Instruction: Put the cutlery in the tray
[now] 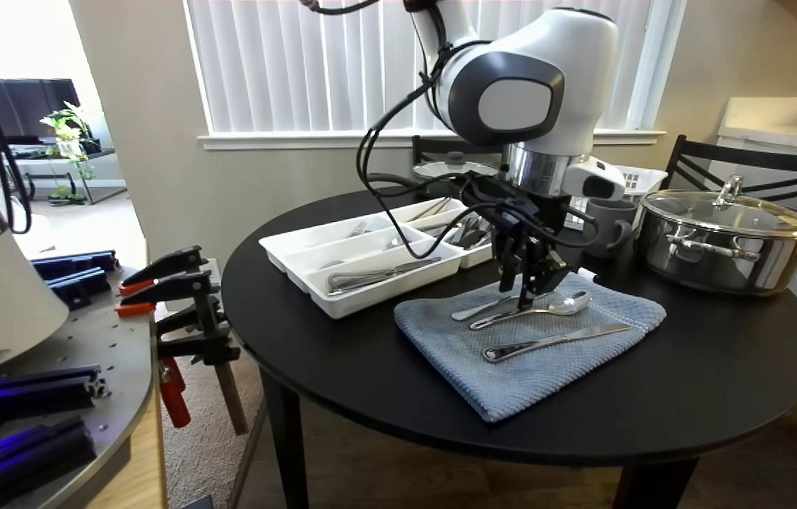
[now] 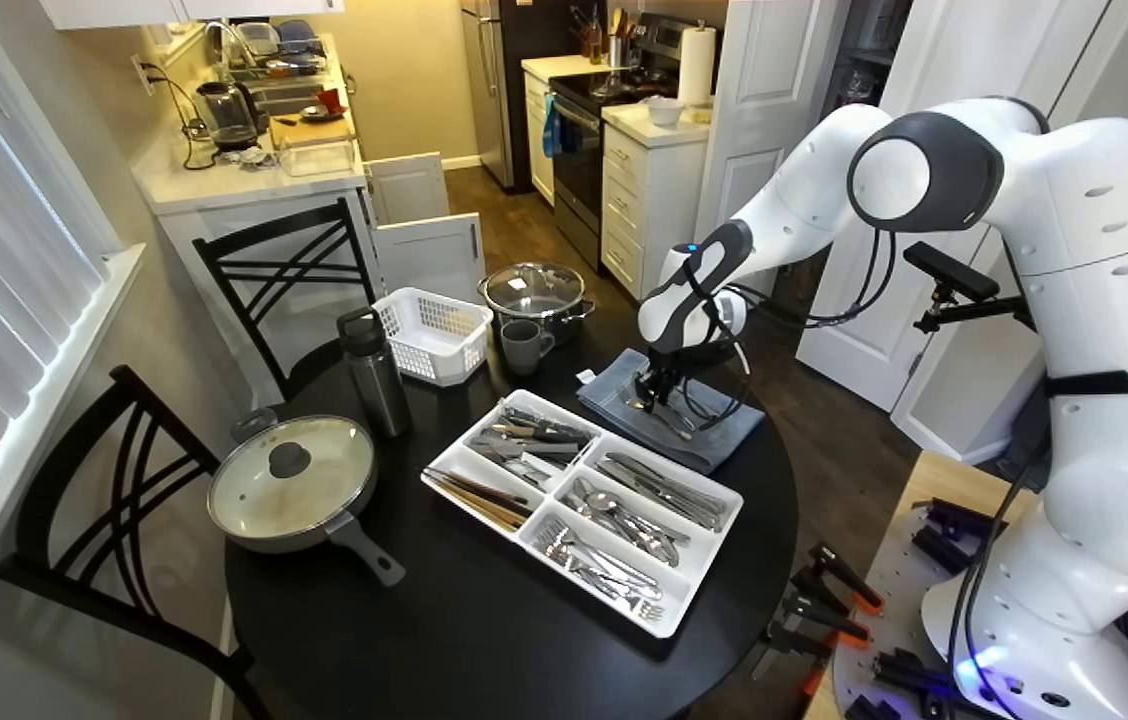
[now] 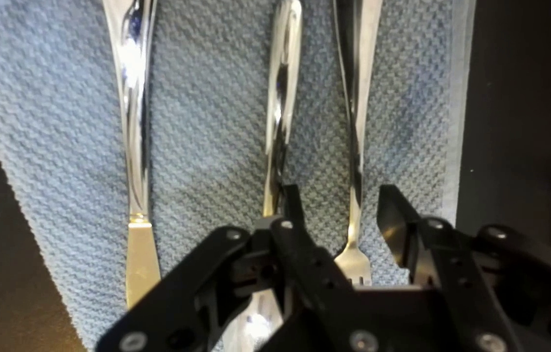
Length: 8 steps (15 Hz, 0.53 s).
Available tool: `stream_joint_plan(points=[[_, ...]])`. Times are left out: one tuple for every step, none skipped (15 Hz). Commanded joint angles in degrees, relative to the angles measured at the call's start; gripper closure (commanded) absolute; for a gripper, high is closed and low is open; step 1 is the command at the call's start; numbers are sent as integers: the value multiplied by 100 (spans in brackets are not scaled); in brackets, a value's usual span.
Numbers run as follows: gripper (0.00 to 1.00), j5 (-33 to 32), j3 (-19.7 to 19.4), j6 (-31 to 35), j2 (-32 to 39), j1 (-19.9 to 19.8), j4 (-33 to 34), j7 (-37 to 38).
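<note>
A knife (image 3: pixel 136 146), a spoon (image 3: pixel 283 98) and a fork (image 3: pixel 356 122) lie side by side on a blue towel (image 3: pixel 207 122). The knife (image 1: pixel 557 341) and the spoon (image 1: pixel 568 304) also show in an exterior view. My gripper (image 3: pixel 341 198) is open and low over the towel. Its fingers stand on either side of the fork's neck. One finger is close beside the spoon's handle; I cannot tell whether they touch. The gripper hides part of the spoon and the fork's tines. The white tray (image 2: pixel 694 575) lies beside the towel, with other cutlery in its compartments.
A steel pot (image 1: pixel 716 254), a grey mug (image 2: pixel 524 347), a white slotted basket (image 2: pixel 434 340) and a dark bottle (image 2: pixel 379 380) stand beyond the towel and tray. A lidded pan (image 2: pixel 289 480) has its handle pointing toward the tray. The round black table's edge runs close to the towel.
</note>
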Motion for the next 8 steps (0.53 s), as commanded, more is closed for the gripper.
stream_joint_plan(points=[[55, -68, -72, -233, 106, 95, 207, 97], [57, -71, -73, -266, 136, 107, 249, 101], [66, -73, -75, -285, 164, 117, 284, 101], [81, -76, -74, -301, 188, 127, 314, 96], [82, -76, -73, -322, 210, 134, 338, 91], [88, -74, -70, -340, 220, 136, 354, 84], [95, -74, -72, -357, 227, 138, 369, 81], [99, -70, -71, -360, 231, 134, 372, 75]])
